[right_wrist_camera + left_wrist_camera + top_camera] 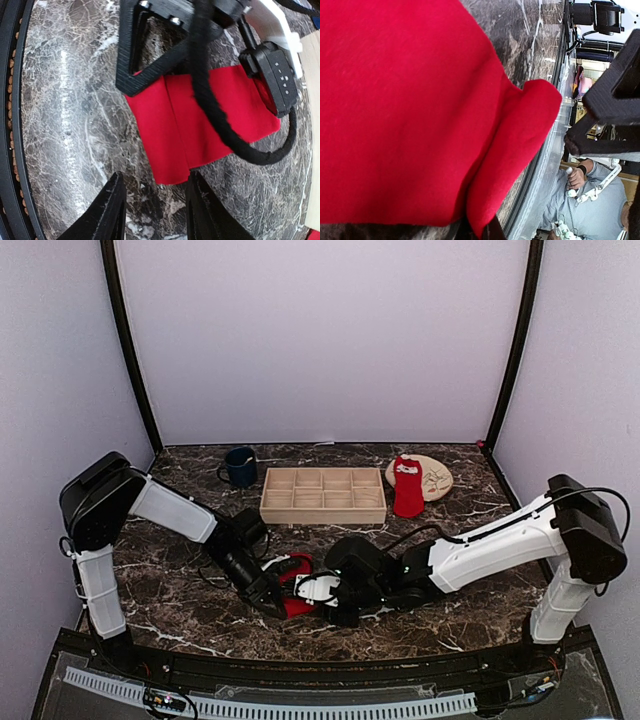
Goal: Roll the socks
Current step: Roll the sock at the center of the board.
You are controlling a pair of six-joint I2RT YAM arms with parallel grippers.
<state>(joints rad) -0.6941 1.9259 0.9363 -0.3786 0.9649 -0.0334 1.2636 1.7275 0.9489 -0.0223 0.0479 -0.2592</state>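
On the worktop (180, 612), 6 o'clock: we are only starting to roll the near sock (297, 606).
The far sock (407, 490) lies at 1 o'clock, partly on the plate (438, 478). The right gripper (155, 176) stands spread at the near sock's end; next, we judge, it must pinch that edge and turn it over. The left gripper (272, 592) meets the cloth, and red fills its view: it is clamped on the cloth.

Left tool (272, 592) low, gripping the cloth; right tool (155, 176) faces it, jaws parted.
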